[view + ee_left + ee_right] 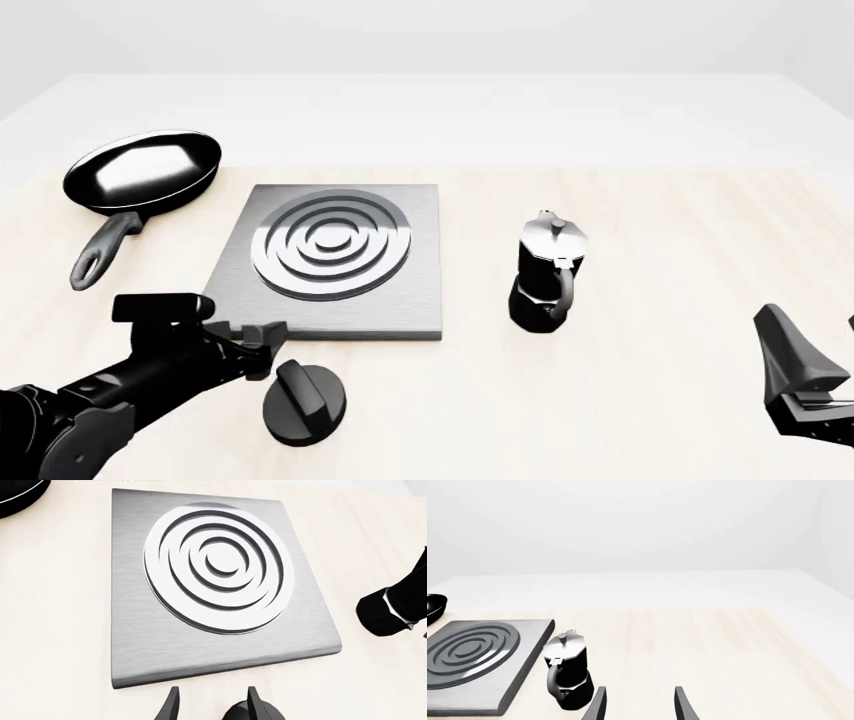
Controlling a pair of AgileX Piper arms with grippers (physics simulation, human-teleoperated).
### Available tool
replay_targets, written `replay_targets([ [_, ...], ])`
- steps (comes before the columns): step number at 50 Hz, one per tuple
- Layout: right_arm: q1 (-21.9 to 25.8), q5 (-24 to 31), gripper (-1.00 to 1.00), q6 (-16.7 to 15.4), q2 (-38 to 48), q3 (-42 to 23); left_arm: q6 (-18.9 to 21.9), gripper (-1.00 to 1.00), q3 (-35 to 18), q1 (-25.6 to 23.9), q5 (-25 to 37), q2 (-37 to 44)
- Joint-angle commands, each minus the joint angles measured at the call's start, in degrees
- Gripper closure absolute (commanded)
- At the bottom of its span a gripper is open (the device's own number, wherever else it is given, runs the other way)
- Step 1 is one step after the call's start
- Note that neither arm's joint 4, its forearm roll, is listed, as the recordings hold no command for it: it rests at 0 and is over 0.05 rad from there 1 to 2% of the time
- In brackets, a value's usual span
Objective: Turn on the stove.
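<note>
Stove knob [306, 400]: round, black and ridged, lying on the surface just off the middle of the stove slab's near edge; its raised grip bar runs roughly near-to-far with a slight slant, as far as I can read it from the front view.
Left claw [262, 340]: my nearer tool by a wide margin. It sits just left of and slightly beyond the knob, close but apart from it. The wrist view shows the fingers spread with nothing between them, and the knob just beside one finger rather than in the gap.
Bearing: the knob lies to the right of the left claw and a little nearer me, so I judge a short shift right and back, then down, would straddle the bar.
Right claw [807, 385]: spread and empty, well off at the near-right edge, with the moka pot [547, 272] standing between it and the stove.
Frying pan [140, 180]: far left, clear of my path.
</note>
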Motion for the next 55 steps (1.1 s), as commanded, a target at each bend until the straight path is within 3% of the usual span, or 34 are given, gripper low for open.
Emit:
replay_targets([
  [1,0.0,0.06,-1.0,-0.11,-0.13,0.0,0.44,-1.0,0.14,1.28,1.29,-1.61],
  [13,0.09,0.05,-1.0,-0.23,-0.1,0.0,0.55,-1.0,0.92,2.51,3.45,-4.91],
  [24,0.21,0.35,-1.0,-0.4,-0.42,0.0,2.49,-1.0,2.19,5.31,9.95,-14.93],
  [43,0.33,0.52,-1.0,-0.93,-0.59,0.0,2.2,-1.0,2.16,9.53,25.46,-33.75],
  [55,0.26,0.57,-1.0,-0.85,-0.61,0.0,2.45,-1.0,-0.05,10.81,40.96,-51.35],
])
